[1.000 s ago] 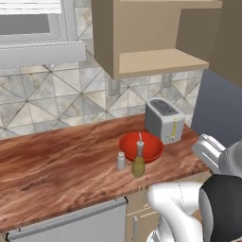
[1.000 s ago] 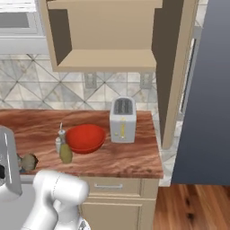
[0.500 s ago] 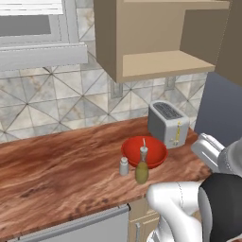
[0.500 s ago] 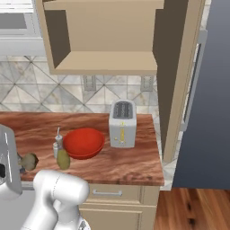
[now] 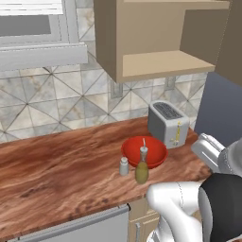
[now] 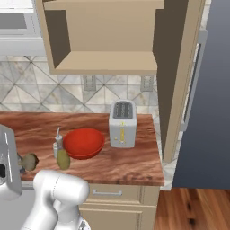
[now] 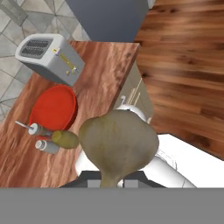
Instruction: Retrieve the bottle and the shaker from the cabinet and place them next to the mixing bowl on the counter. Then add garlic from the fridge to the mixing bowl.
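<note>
Between end effector (image 7: pixel 110 177) fingers: garlic (image 7: pixel 118 142), clamped.

Grey geometric wall tiles (image 5: pixel 56 101) run beneath a white-framed window (image 5: pixel 33 28). Warm wood plank floor (image 6: pixel 193 209) lies beside tan drawers (image 6: pixel 114 195).

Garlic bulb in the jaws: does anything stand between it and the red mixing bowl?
Yes. The slim olive-yellow bottle and small grey shaker stand at the near edge of the glossy red mixing bowl, facing the tan garlic bulb. A low path would likely meet them; from above the bowl looks open.
</note>
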